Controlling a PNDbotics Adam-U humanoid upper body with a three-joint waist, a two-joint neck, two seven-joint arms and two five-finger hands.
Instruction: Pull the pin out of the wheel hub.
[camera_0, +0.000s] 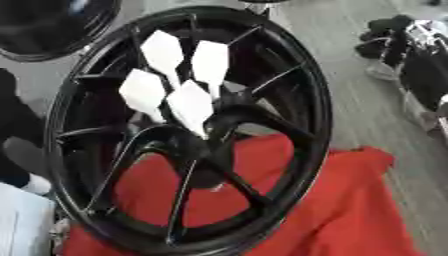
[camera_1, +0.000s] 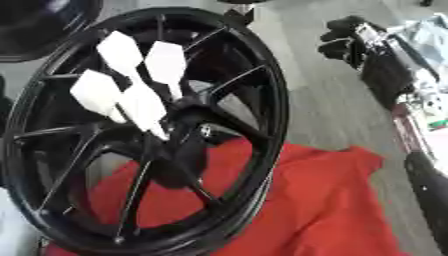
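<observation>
Red cloth (camera_0: 350, 200) nearest me: soft, matte, creased, spread under the wheel's lower part and running out to the right, with a ragged edge against the grey floor

Wheel (camera_0: 311, 150) stands tilted on the cloth, glossy black, round rim with thin paired spokes that meet at a dark hub (camera_0: 210, 172) low of centre. Lower rim sits on the red cloth; upper rim reaches near the top of the view

Four white flat pieces (camera_0: 188, 102) lie over the spokes above the hub, each a long six-sided shape tapering to a point toward the centre, matte and bright against the black

Pin (camera_0: 216, 187): only a small pale speck just below the hub in the left eye view; I cannot make out its shape, nor whether it truly is the pin

My right hand (camera_1: 346, 37) is up at the upper right, well apart from the wheel, black, the fingers stretched out to the left and holding nothing. The arm behind it runs down the right edge, black and silver with a dark red section

My left hand does not show in either view

Open room: bare grey floor (camera_1: 324, 110), planked look, between the wheel's right rim and my right arm

Far left corner: the curved edge of another glossy black round object (camera_0: 52, 30)

No writing or label that I can read
</observation>
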